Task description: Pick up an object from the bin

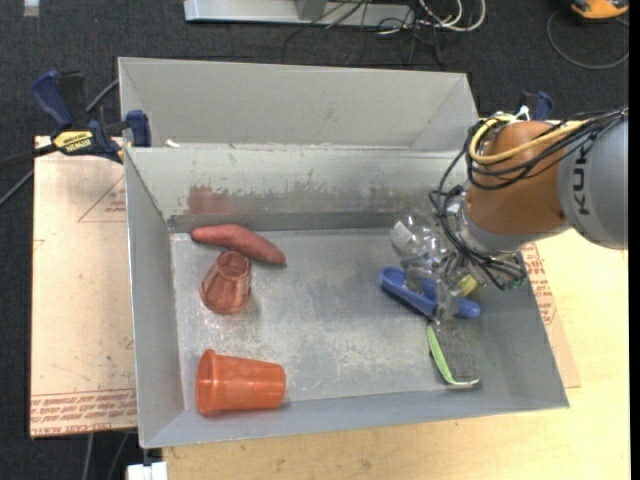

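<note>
hovering over blue bar [405,290], right-centre of frame: gripper [443,286]; jaw state cannot tell; no lift evident, grasp and lift pending.

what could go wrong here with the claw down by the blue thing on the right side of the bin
1. The claw sits on the blue object, with a clear plastic piece and a thin green strip crowded close by. It might catch two things at once or knock one aside.
2. All three lie near the bin's right wall, so the arm may scrape it.
</note>
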Controlling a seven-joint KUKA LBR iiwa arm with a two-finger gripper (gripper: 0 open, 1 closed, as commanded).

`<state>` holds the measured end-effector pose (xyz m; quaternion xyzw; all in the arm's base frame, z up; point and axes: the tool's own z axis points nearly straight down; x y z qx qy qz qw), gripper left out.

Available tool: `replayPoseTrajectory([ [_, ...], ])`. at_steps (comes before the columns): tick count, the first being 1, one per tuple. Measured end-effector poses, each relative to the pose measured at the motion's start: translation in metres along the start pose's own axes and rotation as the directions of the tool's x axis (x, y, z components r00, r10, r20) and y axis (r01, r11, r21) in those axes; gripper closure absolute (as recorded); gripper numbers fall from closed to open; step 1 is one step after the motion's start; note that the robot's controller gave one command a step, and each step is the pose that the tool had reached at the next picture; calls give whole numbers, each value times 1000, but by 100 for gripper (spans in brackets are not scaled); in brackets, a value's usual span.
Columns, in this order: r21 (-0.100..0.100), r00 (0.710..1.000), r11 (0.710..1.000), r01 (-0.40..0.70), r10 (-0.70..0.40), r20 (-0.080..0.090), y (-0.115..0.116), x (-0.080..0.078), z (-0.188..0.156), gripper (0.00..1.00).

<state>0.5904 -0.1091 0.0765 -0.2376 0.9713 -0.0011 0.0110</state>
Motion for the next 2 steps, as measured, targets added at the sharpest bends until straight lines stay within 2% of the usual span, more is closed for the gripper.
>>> replayPoseTrajectory([
  [2,0,1000,1000,0,0,0,0,0,0,100],
])
